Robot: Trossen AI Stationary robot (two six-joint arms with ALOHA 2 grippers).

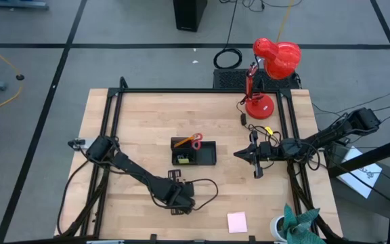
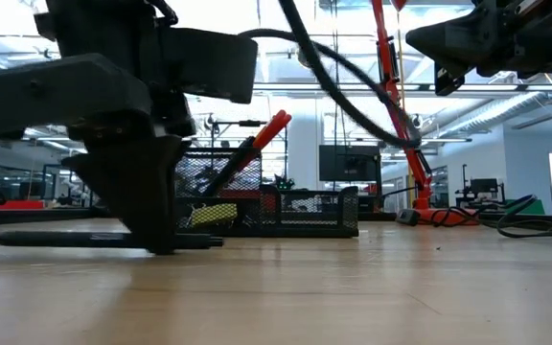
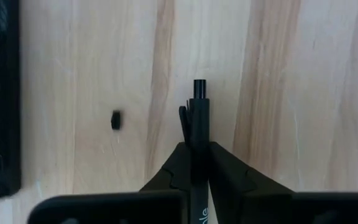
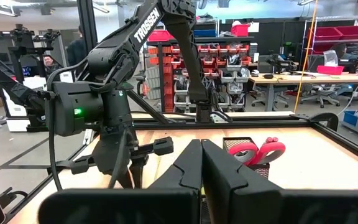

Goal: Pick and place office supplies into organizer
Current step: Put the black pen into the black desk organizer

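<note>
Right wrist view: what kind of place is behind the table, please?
Probably a robotics lab or workshop. Behind the table stand shelves of red storage bins, a workbench with office chairs, and another robot arm on the far side.

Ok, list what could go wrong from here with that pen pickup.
1. The left gripper pinches the black pen near one end, so the pen may tilt or slip when lifted.
2. The organizer already holds the red-handled scissors; the pen could catch on them going in.
3. The right gripper hangs close beside the organizer and might crowd the drop.
</note>
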